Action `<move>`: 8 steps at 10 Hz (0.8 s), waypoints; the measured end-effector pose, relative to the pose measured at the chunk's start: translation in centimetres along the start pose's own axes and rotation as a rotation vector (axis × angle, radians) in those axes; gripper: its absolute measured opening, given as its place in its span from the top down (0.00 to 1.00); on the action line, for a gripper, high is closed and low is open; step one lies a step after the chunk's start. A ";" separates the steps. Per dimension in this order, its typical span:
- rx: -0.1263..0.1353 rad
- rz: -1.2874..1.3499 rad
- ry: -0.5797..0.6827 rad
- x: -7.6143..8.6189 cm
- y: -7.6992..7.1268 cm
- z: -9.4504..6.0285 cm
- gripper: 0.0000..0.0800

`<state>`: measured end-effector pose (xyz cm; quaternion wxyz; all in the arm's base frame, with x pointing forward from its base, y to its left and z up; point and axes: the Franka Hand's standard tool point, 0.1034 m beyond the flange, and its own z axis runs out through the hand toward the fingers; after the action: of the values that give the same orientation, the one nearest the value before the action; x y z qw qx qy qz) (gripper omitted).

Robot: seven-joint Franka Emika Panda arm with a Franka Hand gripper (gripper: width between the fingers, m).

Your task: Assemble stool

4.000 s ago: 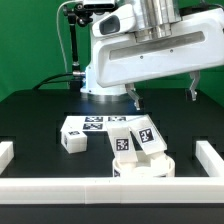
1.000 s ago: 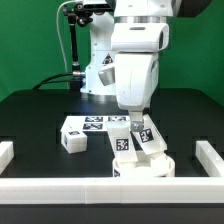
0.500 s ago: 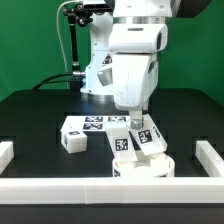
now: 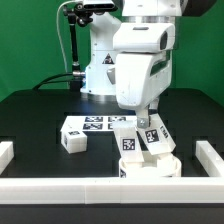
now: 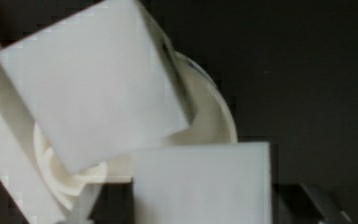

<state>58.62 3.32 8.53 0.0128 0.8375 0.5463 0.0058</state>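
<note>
Since half a second ago the arm (image 4: 140,60), the round seat (image 4: 150,170) and the two tagged legs (image 4: 128,143) leaning on it have slid toward the exterior view's right. The seat sits on the black table (image 4: 40,120), just beside the front rail (image 4: 60,187). The gripper (image 4: 143,120) reaches down among those legs, pinching one of them. A third leg (image 4: 72,143) lies apart, beside the marker board (image 4: 92,124).

Bright, even light outside; soft blur at the wrist.
The exterior view is sharp, with the black tabletop (image 4: 40,118) matte and nearly free of glare, and the white stool parts (image 4: 140,165) almost washed out. The wrist view is dimmer, out of focus and yellowish.
</note>
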 end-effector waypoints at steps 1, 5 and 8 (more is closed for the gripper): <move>0.000 0.012 0.001 0.1 0.0 0.0 0.58; 0.005 0.068 0.010 1.6 -0.5 0.1 0.58; -0.006 0.072 0.006 3.7 -0.9 0.0 0.58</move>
<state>59.35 7.08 8.45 0.0134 0.8564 0.5160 0.0102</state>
